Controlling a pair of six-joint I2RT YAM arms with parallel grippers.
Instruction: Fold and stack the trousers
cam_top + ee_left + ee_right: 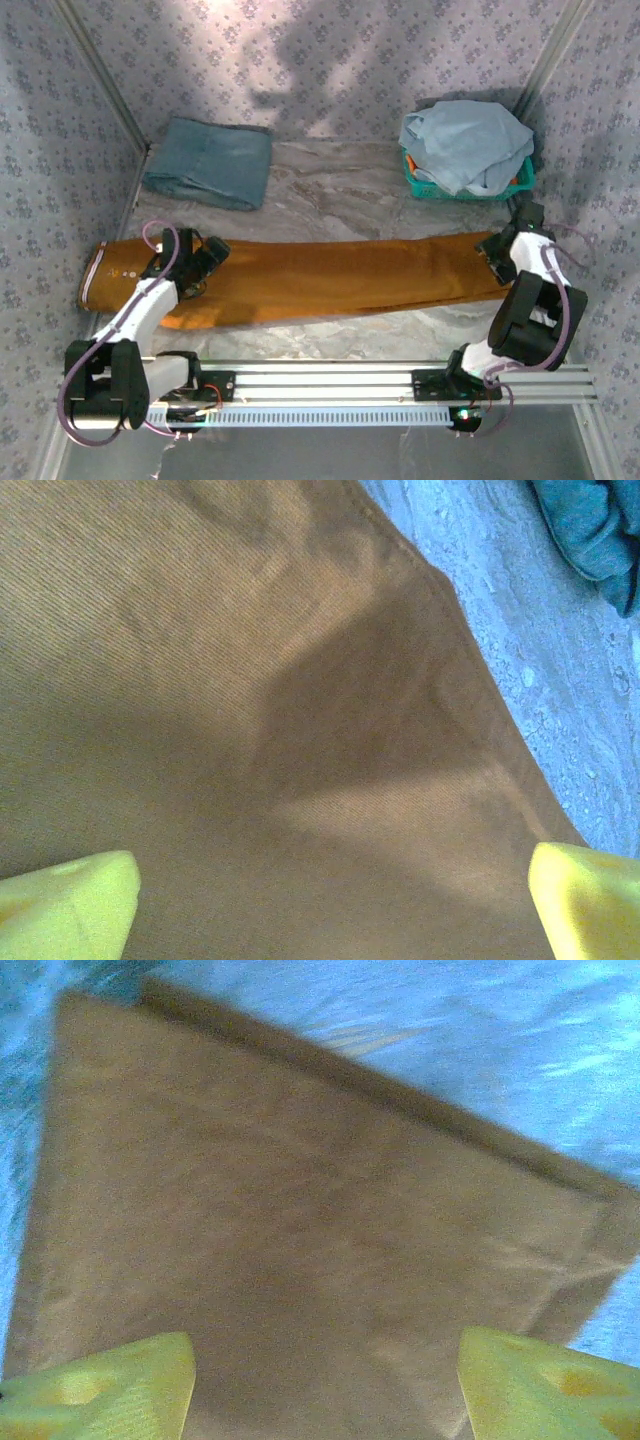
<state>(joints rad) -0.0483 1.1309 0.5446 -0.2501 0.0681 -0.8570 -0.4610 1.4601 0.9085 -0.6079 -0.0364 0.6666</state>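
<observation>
Spanning marbled table (340,190), trousers (330,280); patterned walls (400,60).

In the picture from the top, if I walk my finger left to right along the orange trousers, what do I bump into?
The striped waistband of the trousers → left pincer → long bare stretch of the legs → right pincer, at the leg ends.

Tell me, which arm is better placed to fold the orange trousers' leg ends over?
Probably right: the right gripper hovers open over the hem end of the trousers, while the left gripper, also open, sits far off near the waistband.
</observation>
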